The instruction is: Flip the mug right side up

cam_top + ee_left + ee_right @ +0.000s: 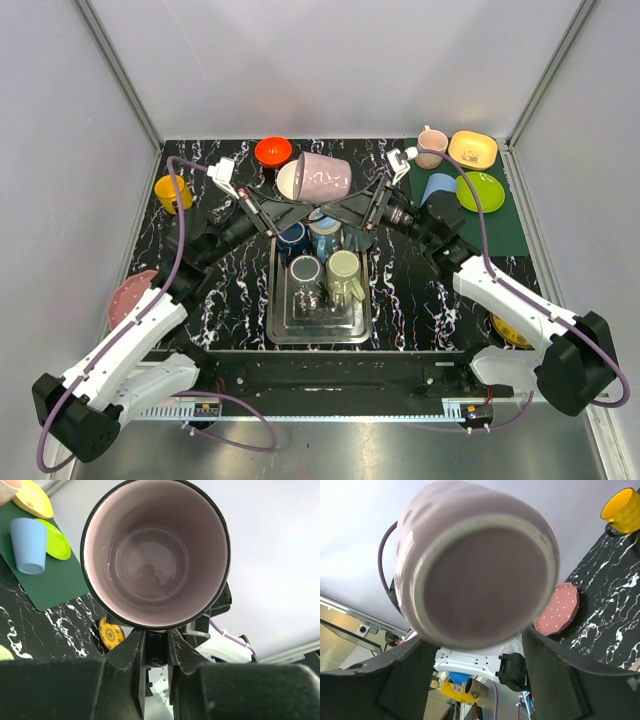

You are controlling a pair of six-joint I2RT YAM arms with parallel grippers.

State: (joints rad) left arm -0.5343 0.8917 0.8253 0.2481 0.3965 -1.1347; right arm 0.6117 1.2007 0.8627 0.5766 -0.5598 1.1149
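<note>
A lilac mug [325, 177] hangs on its side in the air above the tray, mouth facing left. My left gripper [295, 207] is shut on it from below. In the left wrist view I look straight into the mug [155, 555], and my fingers [125, 655] pinch close together just under its dark rim; the part they grip is hidden. In the right wrist view the mug's base [475, 575] fills the frame. My right gripper [337, 211] is open, its wide-spread fingers [550, 665] flanking the base from below.
A metal tray [285, 325] holds dark blue [292, 238], light blue [325, 235], grey [305, 268] and green [345, 272] mugs. A red bowl [273, 150], yellow cup [172, 192] and pink plate [130, 295] are at the left. A green mat [510, 235] with dishes lies at the right.
</note>
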